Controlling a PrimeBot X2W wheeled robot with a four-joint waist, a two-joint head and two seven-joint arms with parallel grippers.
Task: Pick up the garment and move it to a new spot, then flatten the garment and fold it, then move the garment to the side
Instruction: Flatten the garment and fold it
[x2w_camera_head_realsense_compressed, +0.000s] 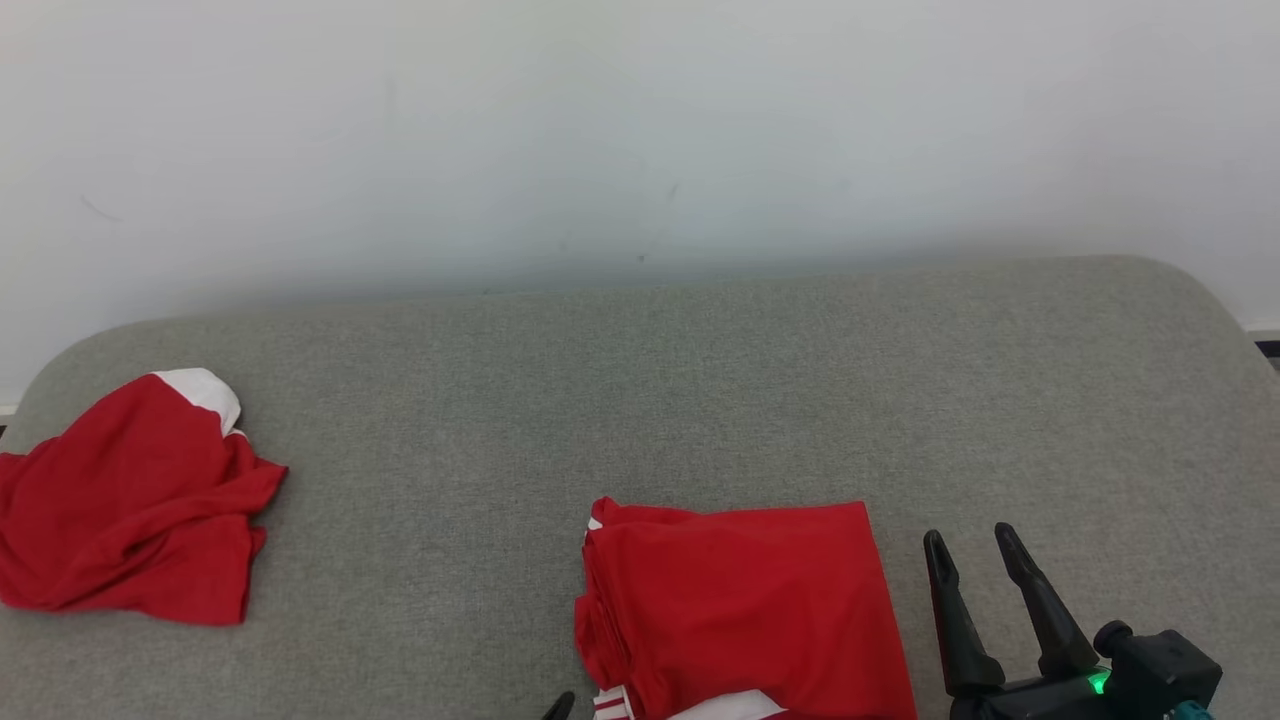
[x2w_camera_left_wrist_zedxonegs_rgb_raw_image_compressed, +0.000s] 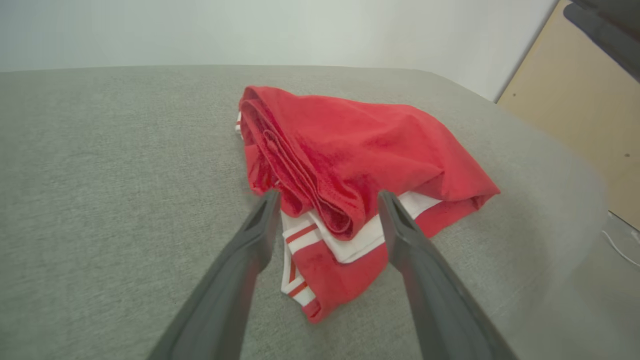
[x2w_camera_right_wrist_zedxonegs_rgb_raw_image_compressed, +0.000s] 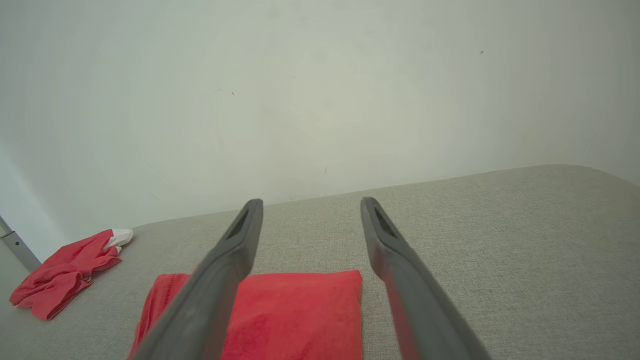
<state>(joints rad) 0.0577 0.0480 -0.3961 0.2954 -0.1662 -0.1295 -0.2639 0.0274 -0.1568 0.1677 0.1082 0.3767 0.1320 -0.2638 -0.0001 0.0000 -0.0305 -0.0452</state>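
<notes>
While my left gripper (x2w_camera_left_wrist_zedxonegs_rgb_raw_image_compressed: 328, 195) gapes right at the layered edge of the folded red jersey garment with white striped trim (x2w_camera_head_realsense_compressed: 740, 600), my right gripper (x2w_camera_head_realsense_compressed: 968, 535), likewise spread, flanks its flat rectangular side.

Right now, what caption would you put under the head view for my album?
Folded garment lies beside the open right gripper; a crumpled garment sits at left.

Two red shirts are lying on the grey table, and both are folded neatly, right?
No. Only the folded shirt by the right hand is neat; the crumpled shirt at the far left is bunched up. The head view shows both on the grey table.
</notes>
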